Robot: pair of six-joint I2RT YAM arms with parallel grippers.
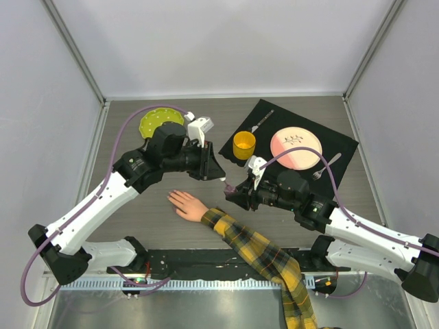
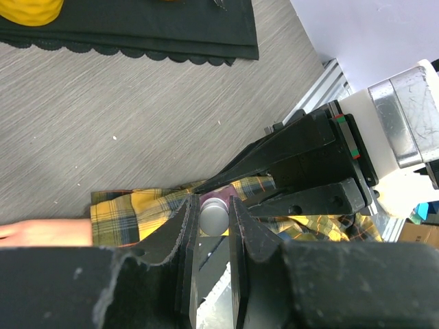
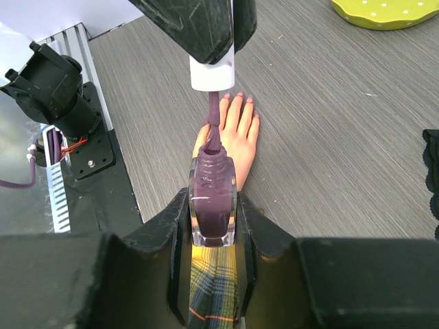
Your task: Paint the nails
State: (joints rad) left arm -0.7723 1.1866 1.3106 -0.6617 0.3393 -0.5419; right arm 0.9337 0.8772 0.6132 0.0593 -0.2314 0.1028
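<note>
— How many hands do you count?
— Two are mine, my left hand [image 2: 212,216] and my right hand [image 3: 213,212], and there is one mannequin hand [image 1: 184,203].
— Polish things?
— One bottle [image 3: 212,205] and one brush cap [image 3: 212,74].
— On the bench [image 1: 137,205]?
— Two plates, a green plate [image 1: 159,122] and a pink plate [image 1: 295,148]. One yellow cup [image 1: 244,144]. Two utensils, a left utensil [image 1: 261,121] and a right utensil [image 1: 326,166]. One black mat [image 1: 343,147].

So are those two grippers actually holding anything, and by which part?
Yes. The right gripper clamps the polish bottle by its sides; the left gripper pinches the white brush cap by its sides.
</note>
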